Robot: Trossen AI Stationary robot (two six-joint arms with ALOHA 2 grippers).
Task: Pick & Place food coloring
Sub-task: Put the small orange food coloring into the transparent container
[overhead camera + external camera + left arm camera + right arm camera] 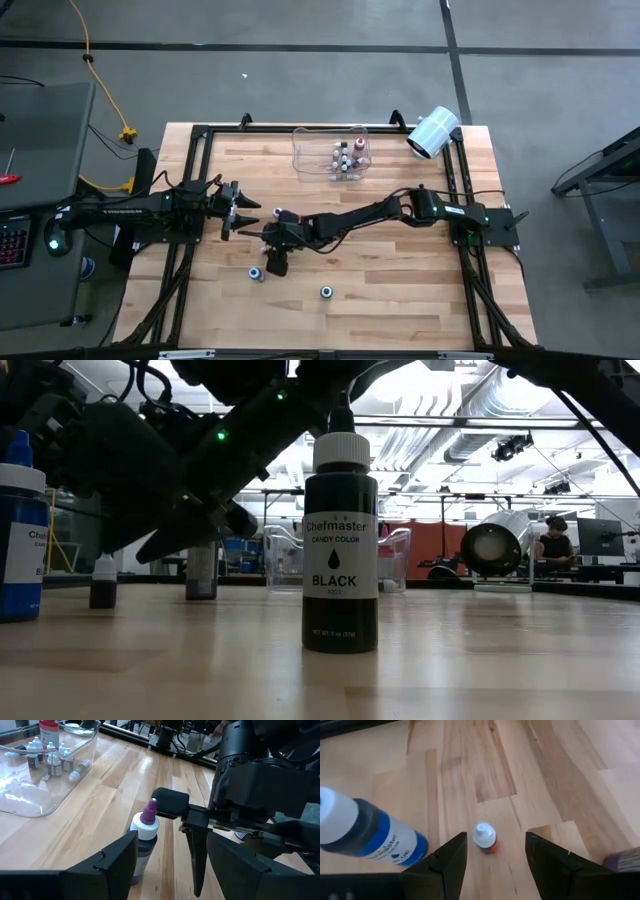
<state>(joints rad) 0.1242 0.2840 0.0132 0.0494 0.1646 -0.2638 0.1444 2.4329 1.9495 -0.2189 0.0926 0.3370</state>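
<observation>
Standing upright, black bottle (340,545) reads "Chefmaster CANDY COLOR BLACK"; right pincer (496,851) released.

The table (400,290) is pale wood in planks, smooth with a soft sheen. Beyond the right gripper (495,855), whose fingers are matt black plastic, a small bottle (484,838) has a glossy white cap; just beside it a blue-labelled bottle (367,837) shines. The bin (312,150) is clear glossy plastic, the black bottle (340,550) glossy dark
</observation>
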